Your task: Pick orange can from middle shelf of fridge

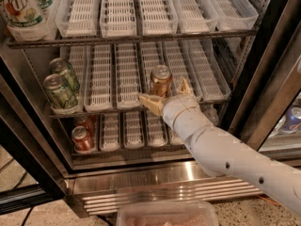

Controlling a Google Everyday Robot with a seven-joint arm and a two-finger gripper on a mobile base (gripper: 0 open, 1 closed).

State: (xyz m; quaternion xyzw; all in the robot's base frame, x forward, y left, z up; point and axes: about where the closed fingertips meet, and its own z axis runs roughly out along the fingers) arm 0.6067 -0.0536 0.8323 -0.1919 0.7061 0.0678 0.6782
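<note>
The orange can [161, 79] stands upright near the front of a white lane tray on the middle shelf [122, 108] of the fridge [155, 182]. My gripper [167, 94] is at the shelf's front edge, right in front of the can. Its tan fingers are spread open, one finger [149, 101] low to the can's left, the other [185, 87] to its right. The can's lower part sits between and just behind them. The white arm [225, 157] reaches in from the lower right and hides the can's lower part.
Two green cans [60, 85] stand at the left of the middle shelf. Red cans [83, 136] sit on the lower shelf at left. A 7UP bottle [21, 11] is on the top shelf at left. A pale tray [167, 214] lies at the bottom edge.
</note>
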